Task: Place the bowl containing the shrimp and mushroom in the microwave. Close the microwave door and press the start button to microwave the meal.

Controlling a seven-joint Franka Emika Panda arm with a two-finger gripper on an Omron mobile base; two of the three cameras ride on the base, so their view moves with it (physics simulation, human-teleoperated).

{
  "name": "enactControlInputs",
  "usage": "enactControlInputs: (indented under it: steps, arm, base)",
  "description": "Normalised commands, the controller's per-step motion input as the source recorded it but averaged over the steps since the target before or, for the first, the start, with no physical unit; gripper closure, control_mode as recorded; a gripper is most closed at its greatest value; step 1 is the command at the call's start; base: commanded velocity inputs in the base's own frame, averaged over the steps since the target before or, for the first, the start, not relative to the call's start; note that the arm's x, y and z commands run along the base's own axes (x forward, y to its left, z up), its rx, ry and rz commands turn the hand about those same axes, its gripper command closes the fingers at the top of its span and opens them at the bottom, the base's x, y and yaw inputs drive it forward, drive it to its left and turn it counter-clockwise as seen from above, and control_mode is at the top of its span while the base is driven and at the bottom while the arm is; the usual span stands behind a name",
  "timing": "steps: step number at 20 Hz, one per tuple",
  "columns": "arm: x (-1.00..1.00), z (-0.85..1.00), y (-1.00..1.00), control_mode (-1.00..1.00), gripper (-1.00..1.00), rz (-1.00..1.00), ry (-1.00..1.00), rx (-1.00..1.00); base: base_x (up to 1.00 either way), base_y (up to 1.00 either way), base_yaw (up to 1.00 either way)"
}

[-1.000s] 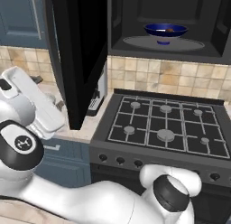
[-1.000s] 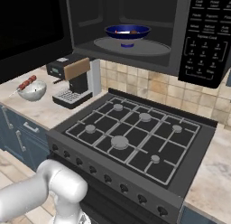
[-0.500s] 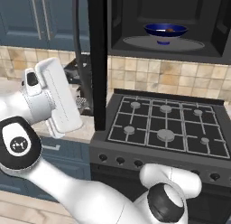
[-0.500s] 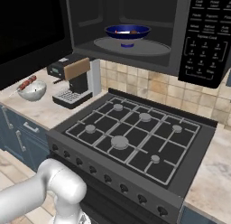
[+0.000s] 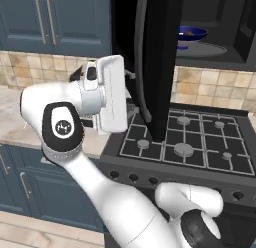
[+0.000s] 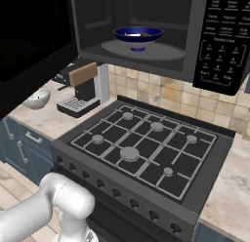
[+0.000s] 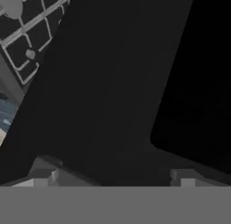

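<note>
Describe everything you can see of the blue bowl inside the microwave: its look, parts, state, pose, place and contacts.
The bowl is round and wide, glossy dark blue outside and on the rim, on a small foot. It stands upright on the grey turntable in the open microwave, above the stove. Inside lie a small orange shrimp and a brown mushroom. Nothing else touches it.

Base views flank the stove (image 6: 141, 153) from the front, hand view pressed against microwave door (image 7: 113, 83)
</note>
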Motion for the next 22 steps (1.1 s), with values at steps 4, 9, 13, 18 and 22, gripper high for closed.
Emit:
enactControlInputs:
  steps: [4, 9, 13, 18, 22]
  arm:
    - [0.26, 0.02, -1.0, -1.0, -1.0, -0.18, -0.01, 0.21]
    - [0.12, 0.19, -1.0, -1.0, -1.0, -0.08, -0.03, 0.27]
    - [0.0, 0.11, -1.0, -1.0, -1.0, 0.0, -0.13, 0.33]
    - [0.22, -0.09, -1.0, -1.0, -1.0, 0.01, -0.17, 0.27]
    - [0.57, -0.45, -0.97, -1.0, -1.0, 0.0, -0.24, 0.06]
  base:
    - [0.0, 0.0, 0.0]
    - [0.0, 0.0, 0.0]
    - [0.0, 0.0, 0.0]
    - [0.0, 0.0, 0.0]
    - [0.0, 0.0, 0.0]
